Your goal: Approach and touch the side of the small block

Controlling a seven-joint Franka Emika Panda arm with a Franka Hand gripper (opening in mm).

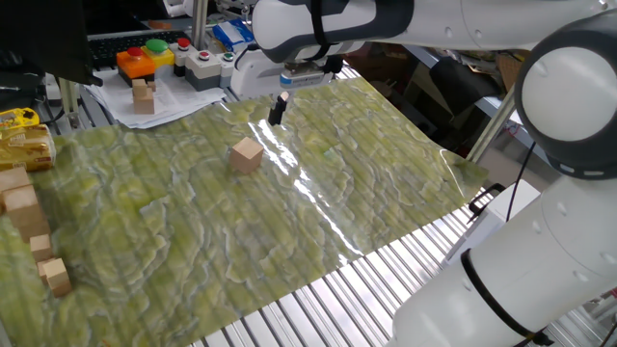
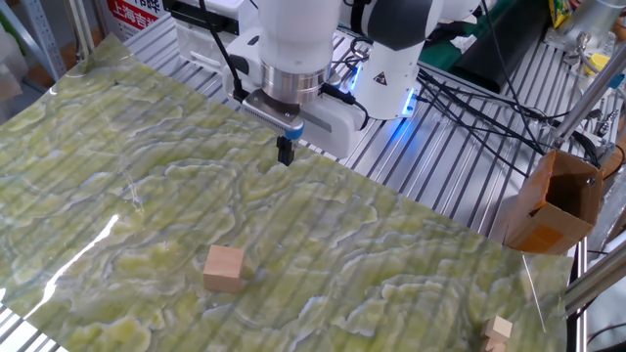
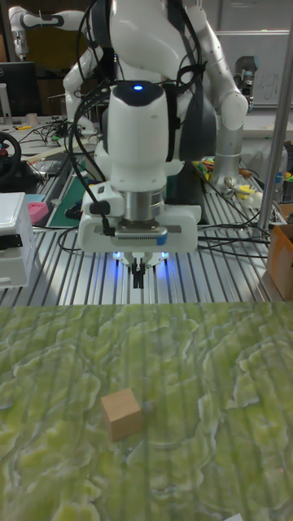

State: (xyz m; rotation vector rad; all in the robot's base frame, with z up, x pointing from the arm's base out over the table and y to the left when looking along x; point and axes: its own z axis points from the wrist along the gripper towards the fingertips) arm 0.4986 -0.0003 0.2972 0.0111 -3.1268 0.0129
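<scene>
The small block (image 1: 247, 154) is a plain tan wooden cube resting alone on the green patterned mat (image 1: 174, 231); it also shows as the small block (image 2: 224, 268) and the small block (image 3: 122, 413). My gripper (image 1: 278, 112) hangs above the mat's far part, beyond the block and apart from it, with a clear gap between them. The black fingers are pressed together with nothing held. The gripper (image 2: 286, 153) and the gripper (image 3: 139, 278) show the same shut stance.
Two stacked small cubes (image 1: 143, 96) sit on paper near a button box (image 1: 145, 60). Several pale wooden blocks (image 1: 29, 226) cluster at the mat's left edge. A cardboard box (image 2: 550, 200) and two cubes (image 2: 497, 332) lie at the other side. Slatted aluminium table (image 1: 386, 280) surrounds the mat.
</scene>
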